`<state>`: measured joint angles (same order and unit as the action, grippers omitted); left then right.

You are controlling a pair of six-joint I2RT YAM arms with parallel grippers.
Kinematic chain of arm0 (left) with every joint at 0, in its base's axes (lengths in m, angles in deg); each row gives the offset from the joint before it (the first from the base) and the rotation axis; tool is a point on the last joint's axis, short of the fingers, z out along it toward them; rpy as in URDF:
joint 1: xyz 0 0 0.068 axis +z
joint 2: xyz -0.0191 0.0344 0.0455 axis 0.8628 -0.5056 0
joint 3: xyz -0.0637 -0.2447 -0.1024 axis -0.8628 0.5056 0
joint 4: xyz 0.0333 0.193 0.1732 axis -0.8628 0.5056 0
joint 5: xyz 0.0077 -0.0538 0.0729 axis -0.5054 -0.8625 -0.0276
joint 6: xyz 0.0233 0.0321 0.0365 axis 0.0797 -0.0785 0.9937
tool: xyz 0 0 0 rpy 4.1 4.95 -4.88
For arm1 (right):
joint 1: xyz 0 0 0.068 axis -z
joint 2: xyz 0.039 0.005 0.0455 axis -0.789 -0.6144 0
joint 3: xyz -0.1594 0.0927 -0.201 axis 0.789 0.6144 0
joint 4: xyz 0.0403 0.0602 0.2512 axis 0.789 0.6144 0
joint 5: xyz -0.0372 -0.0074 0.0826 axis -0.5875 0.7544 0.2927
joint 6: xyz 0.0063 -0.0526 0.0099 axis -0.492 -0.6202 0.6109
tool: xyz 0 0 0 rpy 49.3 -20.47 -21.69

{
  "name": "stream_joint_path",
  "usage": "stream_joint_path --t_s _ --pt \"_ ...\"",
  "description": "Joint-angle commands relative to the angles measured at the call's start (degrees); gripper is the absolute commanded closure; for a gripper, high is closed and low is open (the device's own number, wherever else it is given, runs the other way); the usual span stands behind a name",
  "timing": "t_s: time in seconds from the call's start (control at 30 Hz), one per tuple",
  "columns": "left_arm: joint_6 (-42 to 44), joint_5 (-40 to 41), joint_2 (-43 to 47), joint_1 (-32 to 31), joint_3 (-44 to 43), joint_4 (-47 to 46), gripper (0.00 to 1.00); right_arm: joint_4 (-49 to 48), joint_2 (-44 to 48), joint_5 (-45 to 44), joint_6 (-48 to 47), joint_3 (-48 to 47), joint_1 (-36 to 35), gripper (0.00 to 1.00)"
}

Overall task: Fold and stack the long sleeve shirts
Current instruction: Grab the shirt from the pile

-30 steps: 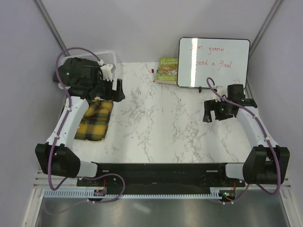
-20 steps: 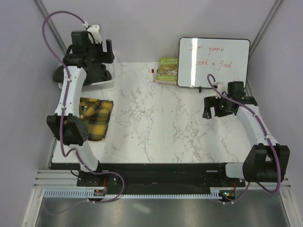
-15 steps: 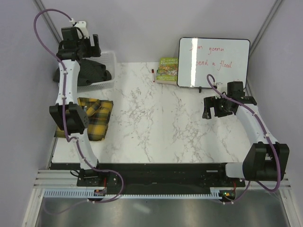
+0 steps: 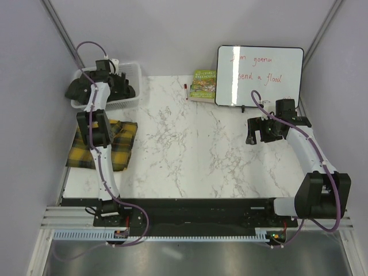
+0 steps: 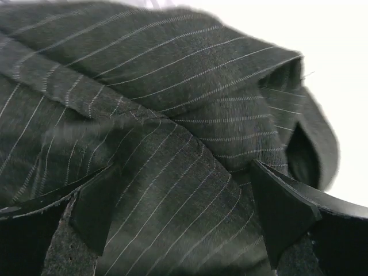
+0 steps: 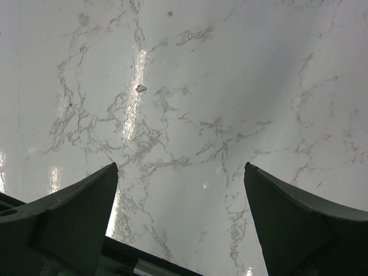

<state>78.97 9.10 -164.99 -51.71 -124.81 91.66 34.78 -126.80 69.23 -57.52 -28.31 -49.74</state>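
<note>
Your left end effector (image 4: 117,84) is at the far left corner, over the white plastic basket with the net-like sides (image 4: 136,71). Its two fingers (image 5: 95,207) stand wide apart, so it is open. Right under them lies the dark grey cloth shirt with thin white stripes (image 5: 172,86). The shirt is all bunched up in folds and fills nearly the whole left wrist view. You cannot tell if the fingers touch the cloth or sit just above it. From above, you can see the dark shirt (image 4: 73,90) heaped in the basket, with some of it over the left rim.

The yellow and black checked cloth shirt (image 4: 121,138) lies on the left side of the white marble bench (image 4: 195,149), near the basket. Your left arm crosses over part of it. The two shirts are apart, not stacked.

Your right end effector (image 4: 259,131) hangs over the right side of the bench. It is open too, and there is only bare marble (image 6: 190,103) between its fingers (image 6: 75,213).

At the back of the bench stands a whiteboard with red writing (image 4: 259,75). Just to its left lies a green book (image 4: 203,84).
</note>
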Motion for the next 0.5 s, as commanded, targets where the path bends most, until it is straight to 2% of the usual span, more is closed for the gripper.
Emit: stream_joint_path --t_s 0.0,0.07,0.13,0.17,0.2,0.27,0.4,0.47 --pt "5.83 5.21 -3.28 -0.1 -3.56 -4.47 0.01 -1.37 -0.31 -1.36 0.82 -1.49 -0.24 0.02" --pt "7.16 6.53 -4.43 -0.01 -3.74 -4.56 0.01 -1.36 -0.4 -1.54 0.73 -1.67 -0.24 0.02" --pt "7.95 5.66 -5.14 0.07 -3.83 -4.47 0.2 -1.28 -0.49 -1.45 0.82 -1.76 -0.24 0.02" --pt "8.21 5.13 -4.96 0.16 -3.91 -4.73 0.34 -1.28 -0.49 -1.54 0.73 -2.11 -0.15 0.02" --pt "8.04 4.78 -4.7 0.16 -4.26 -4.64 0.64 -1.1 -0.57 -1.62 0.73 -2.28 -0.15 0.02" --pt "7.17 3.54 -2.42 0.16 -5.49 -4.64 0.98 -0.75 -0.57 -1.45 0.73 -2.63 -0.24 0.02" --pt "5.23 0.12 5.92 0.25 -8.83 -4.73 0.98 -0.57 0.13 -0.92 0.9 -3.07 -0.24 0.02" --pt "4.44 -4.35 13.12 0.08 -9.54 -4.64 0.98 -0.49 0.39 -0.14 0.9 -3.42 -0.24 0.02"
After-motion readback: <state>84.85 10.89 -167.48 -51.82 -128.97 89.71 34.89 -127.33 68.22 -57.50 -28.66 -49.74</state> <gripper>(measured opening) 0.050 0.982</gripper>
